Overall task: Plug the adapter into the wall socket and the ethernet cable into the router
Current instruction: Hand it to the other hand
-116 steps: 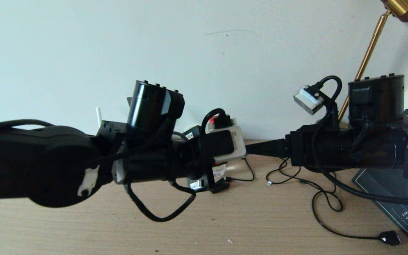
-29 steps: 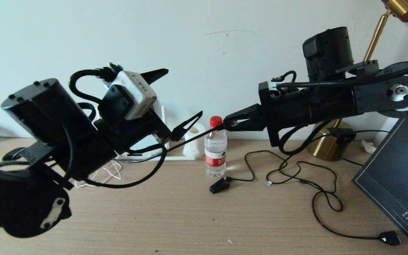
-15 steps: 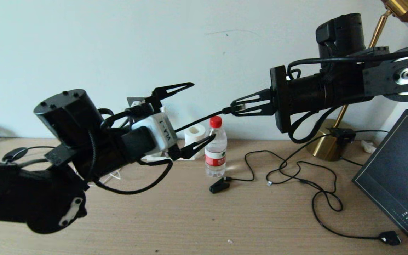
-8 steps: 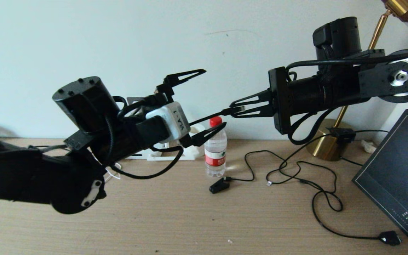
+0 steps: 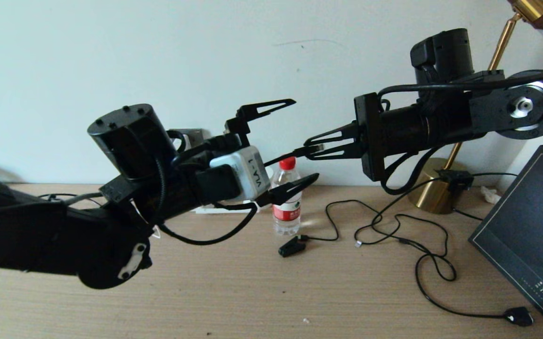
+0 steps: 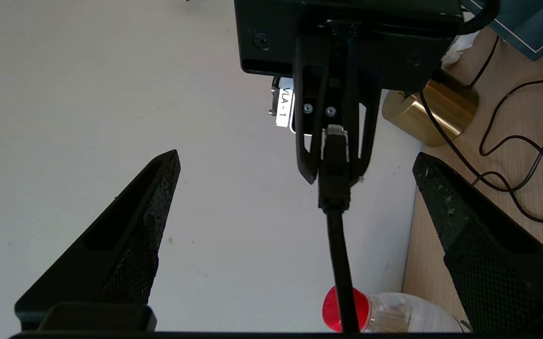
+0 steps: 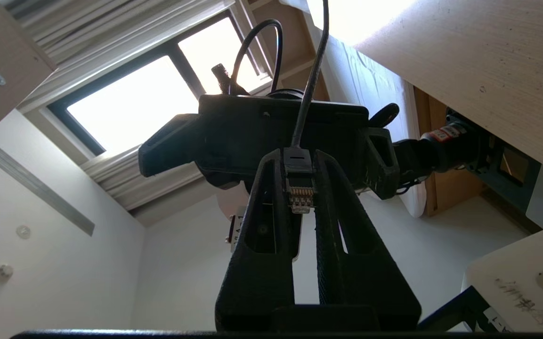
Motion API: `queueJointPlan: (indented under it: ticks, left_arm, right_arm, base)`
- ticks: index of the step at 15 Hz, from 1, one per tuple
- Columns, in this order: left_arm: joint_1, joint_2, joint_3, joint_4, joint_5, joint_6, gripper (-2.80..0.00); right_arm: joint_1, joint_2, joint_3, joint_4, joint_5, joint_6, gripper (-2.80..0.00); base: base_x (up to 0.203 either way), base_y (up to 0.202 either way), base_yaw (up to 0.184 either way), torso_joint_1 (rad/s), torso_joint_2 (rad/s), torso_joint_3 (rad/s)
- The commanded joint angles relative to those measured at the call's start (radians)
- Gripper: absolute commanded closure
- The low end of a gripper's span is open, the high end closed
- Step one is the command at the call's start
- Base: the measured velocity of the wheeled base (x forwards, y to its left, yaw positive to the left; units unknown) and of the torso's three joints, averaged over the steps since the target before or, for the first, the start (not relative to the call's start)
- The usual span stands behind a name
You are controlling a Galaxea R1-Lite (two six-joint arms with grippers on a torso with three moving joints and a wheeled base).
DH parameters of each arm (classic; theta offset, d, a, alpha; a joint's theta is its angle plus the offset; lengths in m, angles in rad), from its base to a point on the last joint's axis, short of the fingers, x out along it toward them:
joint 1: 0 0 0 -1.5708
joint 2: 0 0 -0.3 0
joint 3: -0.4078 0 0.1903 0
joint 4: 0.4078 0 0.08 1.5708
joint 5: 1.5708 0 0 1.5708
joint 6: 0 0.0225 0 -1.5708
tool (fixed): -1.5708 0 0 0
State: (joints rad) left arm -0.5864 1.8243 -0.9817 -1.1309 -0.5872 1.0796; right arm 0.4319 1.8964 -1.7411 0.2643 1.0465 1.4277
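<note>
Over on the left, the left arm reaches up and across the wooden desk (image 5: pixel 252 292), and its left gripper (image 5: pixel 295 143) is spread as wide as it goes, one finger (image 5: pixel 266 109) up against the wall, the other down by the water bottle (image 5: pixel 286 202), with nothing gripped between them. Just past it, the ethernet cable (image 5: pixel 280 157) rises from behind the left wrist in a taut diagonal up to the right (its long axis points nearly straight into that open mouth, as the left wrist view shows, where the cord runs up the middle between both fingers). The clear-tipped connector (image 7: pixel 299 190) sits pinched in the right gripper (image 5: pixel 316 145), whose jaws are closed tight on the plug body with the gold contacts peeking out toward the wrist. So the two grippers face each other nose to nose, the left one nearer the free run of cable, the right one holding level from the right side. This looks like a handover or regrip: the left needs only to advance along the cord line and close. The wall socket (image 5: pixel 195 136) shows only as a grey corner behind the left wrist; the router and the adapter are hidden. Further right, loose thin black cords sprawl on the desk beside a brass lamp base (image 5: pixel 433 190).
</note>
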Motion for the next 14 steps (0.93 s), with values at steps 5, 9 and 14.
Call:
queueJointPlan:
  ticks: [5,9,14]
  left_arm:
    - [0.002,-0.003,0.029,-0.007,-0.004,0.005,-2.8]
    - [0.0,-0.003,0.026,-0.01,-0.003,0.003,-2.8]
    - [0.0,-0.003,0.029,-0.015,-0.006,0.0,-2.8]
  right_arm:
    - [-0.033,-0.005,0.003,0.001,0.079,0.002,0.0]
    - [-0.033,-0.005,0.005,0.001,0.081,0.002,0.0]
    - [-0.032,-0.005,0.002,0.001,0.081,0.002,0.0]
  base:
    - [0.0,0.0,0.0,0.0,0.0,0.0]
    - [0.0,0.0,0.0,0.0,0.0,0.0]
    - [0.0,0.0,0.0,0.0,0.0,0.0]
